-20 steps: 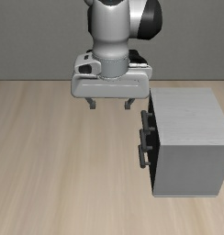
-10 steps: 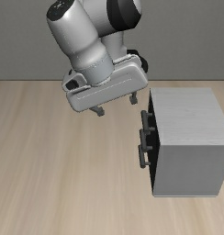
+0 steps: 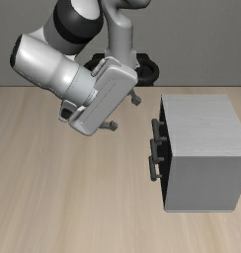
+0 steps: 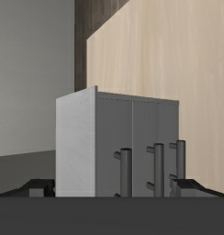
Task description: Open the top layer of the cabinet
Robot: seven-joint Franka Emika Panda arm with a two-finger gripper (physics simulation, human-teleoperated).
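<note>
At the wrist, the end effector (image 3: pixel 126 113) is spread wide, its fingertips (image 4: pixel 35 184) far apart with nothing between them. Ahead of them in the wrist view, three bar handles (image 4: pixel 156 168) line up side by side, and the fingers touch none of them. Behind the handles stands the grey cabinet (image 4: pixel 91 138), its drawer fronts flush with one another and none pulled out. In the exterior view the tilted end effector hangs in the air near the cabinet's handle side, apart from it. The cabinet sits on the wooden surface (image 3: pixel 53 198) toward the exterior view's right. Farthest back is a grey wall (image 3: pixel 211 40).
</note>
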